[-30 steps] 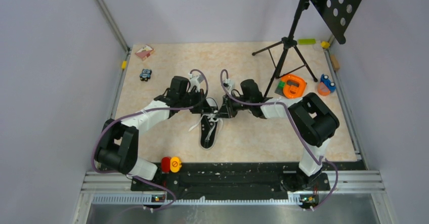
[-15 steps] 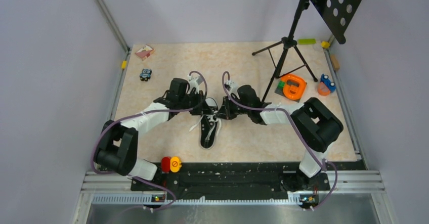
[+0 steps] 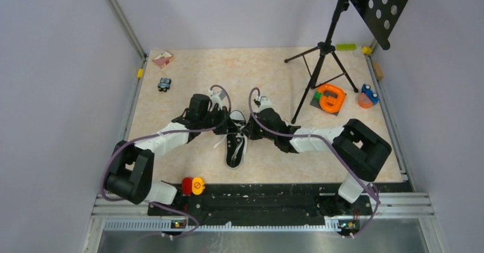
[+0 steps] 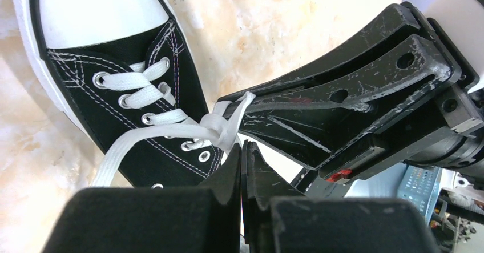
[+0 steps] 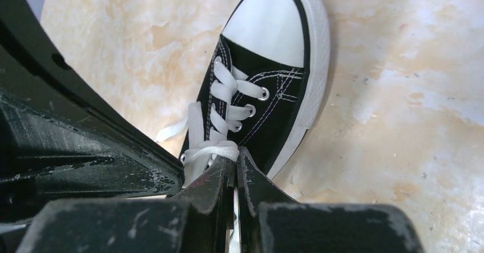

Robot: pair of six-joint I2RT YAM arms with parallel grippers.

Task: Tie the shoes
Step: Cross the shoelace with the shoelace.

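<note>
**Both jaws shut at the knot of the shoe's laces**

The right jaws are closed on a white lace (image 5: 211, 149). The strand runs in between the two fingers, and the left wrist view shows the same lace (image 4: 171, 133) leading from the knot into the right pair. The left jaws are pressed fully together, with their tips just beside the knot. Whether they pinch a strand of their own cannot be told.

The two pairs meet tip to tip above the upper eyelets of the black shoe (image 3: 236, 147). One comes in from each side, and each is tilted down toward the tongue. Ahead of the tips the crossed laces run on to the white toe cap (image 5: 268, 19). The shoe (image 4: 142, 93) stands on its sole on the mottled bench (image 3: 228, 70), about midway between the two arms.

Farther out, to the right, a black tripod (image 3: 319, 64) stands on the bench. An orange object (image 3: 330, 97) lies near its feet.
</note>
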